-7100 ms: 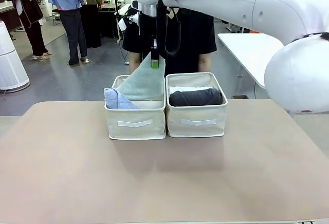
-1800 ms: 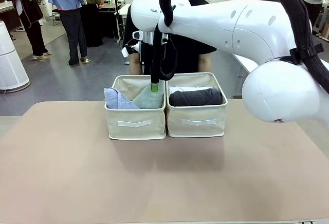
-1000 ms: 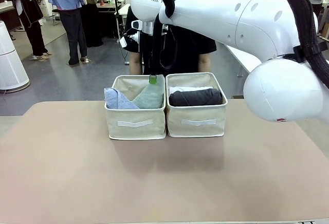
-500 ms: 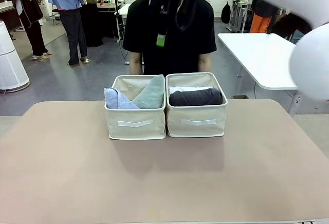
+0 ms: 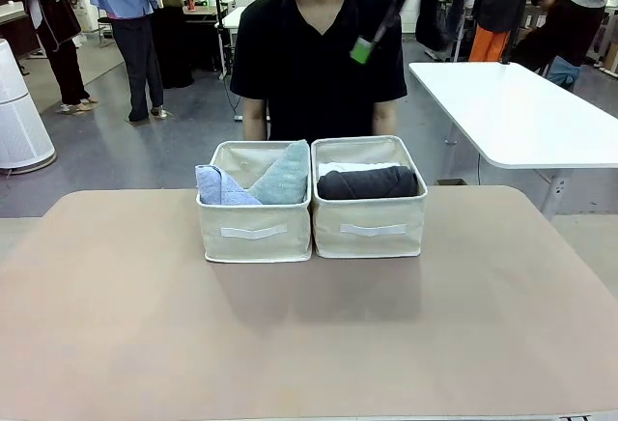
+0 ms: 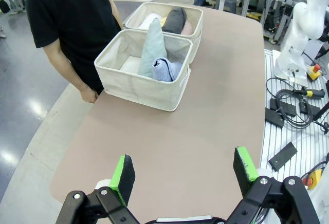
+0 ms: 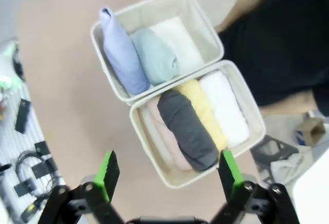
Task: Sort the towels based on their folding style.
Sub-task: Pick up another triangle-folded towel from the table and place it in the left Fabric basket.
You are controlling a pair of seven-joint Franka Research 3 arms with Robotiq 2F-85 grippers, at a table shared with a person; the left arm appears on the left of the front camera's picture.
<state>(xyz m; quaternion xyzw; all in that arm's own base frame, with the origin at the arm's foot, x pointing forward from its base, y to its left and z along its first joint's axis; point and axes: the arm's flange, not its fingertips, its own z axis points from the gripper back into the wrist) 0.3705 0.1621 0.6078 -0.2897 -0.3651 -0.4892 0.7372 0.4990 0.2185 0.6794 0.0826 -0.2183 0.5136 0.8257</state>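
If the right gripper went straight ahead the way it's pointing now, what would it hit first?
Probably the rolled towels. The right gripper is open and looks down on the bin holding them, with the dark grey roll nearest its line. Depth is unclear, and nothing shows in between.

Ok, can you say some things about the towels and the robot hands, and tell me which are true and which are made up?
1. The dark grey towel lies in the same bin as the yellow towel. True.
2. The light blue towel lies on the table. False: it sits in a bin beside the grey-green towel.
3. The right gripper holds a towel. False: it is open and holds nothing.
4. The left gripper is open above the table. True.
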